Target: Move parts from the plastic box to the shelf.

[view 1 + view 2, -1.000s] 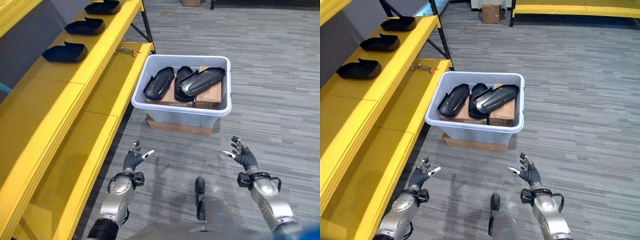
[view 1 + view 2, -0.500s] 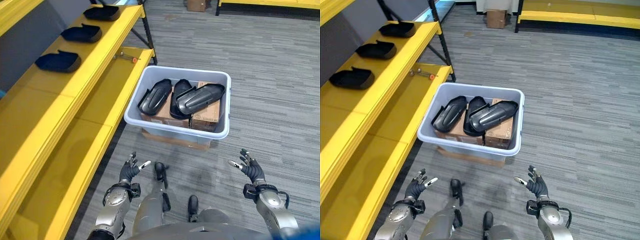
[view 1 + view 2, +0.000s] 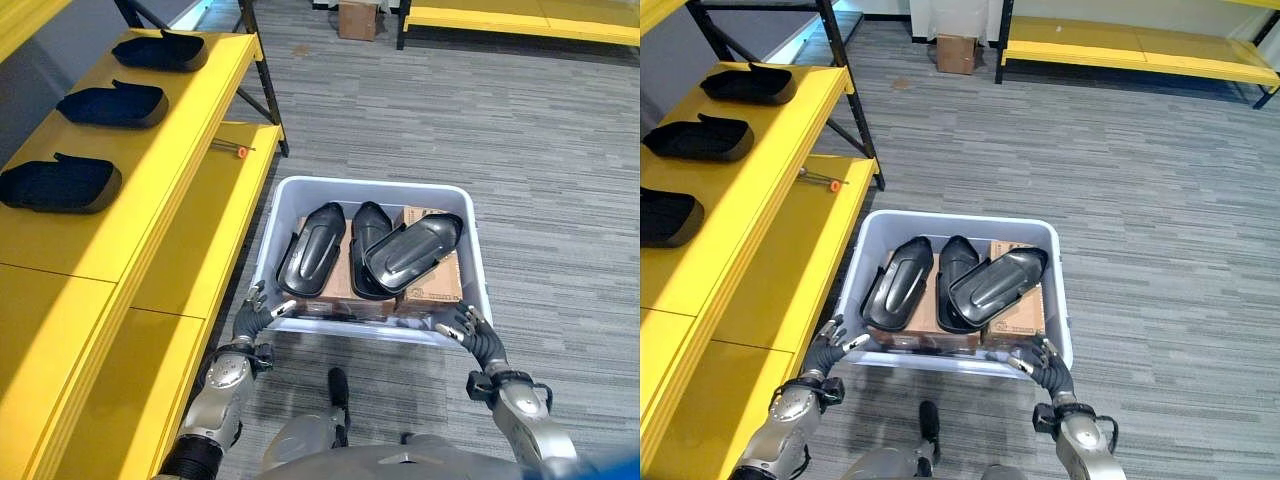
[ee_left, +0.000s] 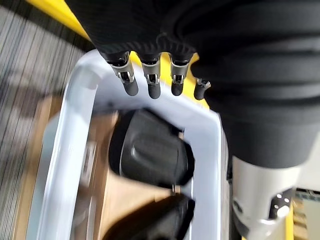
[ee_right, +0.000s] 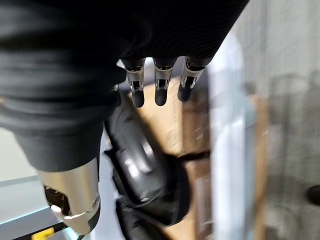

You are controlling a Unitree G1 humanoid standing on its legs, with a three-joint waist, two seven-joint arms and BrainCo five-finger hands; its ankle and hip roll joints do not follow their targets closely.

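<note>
A pale plastic box (image 3: 370,186) stands on a cardboard carton right in front of me. Three black moulded parts lie in it on cardboard cartons: one on the left (image 3: 312,252), one in the middle (image 3: 366,232) and one on the right (image 3: 414,250). My left hand (image 3: 250,314) hovers open at the box's near left corner. At the near right corner my right hand (image 3: 470,334) is open too, holding nothing. The left wrist view shows straight fingers (image 4: 150,82) above the rim (image 4: 65,145) and a part (image 4: 150,156). The yellow shelf (image 3: 140,215) runs along my left.
Three more black parts (image 3: 55,185) (image 3: 110,103) (image 3: 160,50) sit on the shelf's upper level. A small orange-tipped tool (image 3: 232,149) lies on the lower level. A black shelf post (image 3: 262,90) stands behind the box. A cardboard carton (image 3: 357,18) and another yellow rack (image 3: 520,20) are far back.
The camera has moved forward, so the box now lies close below me. Both hands have moved forward and down from over the floor to the box's near rim, still open.
</note>
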